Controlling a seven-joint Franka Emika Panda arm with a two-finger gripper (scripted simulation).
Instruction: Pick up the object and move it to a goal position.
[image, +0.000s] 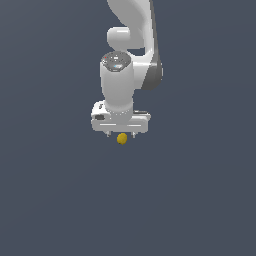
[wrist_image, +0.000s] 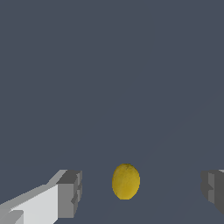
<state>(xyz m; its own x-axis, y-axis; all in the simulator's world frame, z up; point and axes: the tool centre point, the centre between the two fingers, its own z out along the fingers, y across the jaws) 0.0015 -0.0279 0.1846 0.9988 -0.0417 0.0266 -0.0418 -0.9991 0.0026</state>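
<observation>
The object is a small yellow-orange ball (image: 121, 138) lying on the dark grey floor, just under the white gripper (image: 120, 135) in the exterior view. In the wrist view the ball (wrist_image: 126, 181) sits between the two grey fingertips (wrist_image: 70, 194), apart from both, with wide gaps on each side. The jaws stand open well above the ball and hold nothing. The white arm (image: 120, 85) rises straight above it.
A plain dark grey floor (image: 50, 200) fills both views. No other object, container or edge shows.
</observation>
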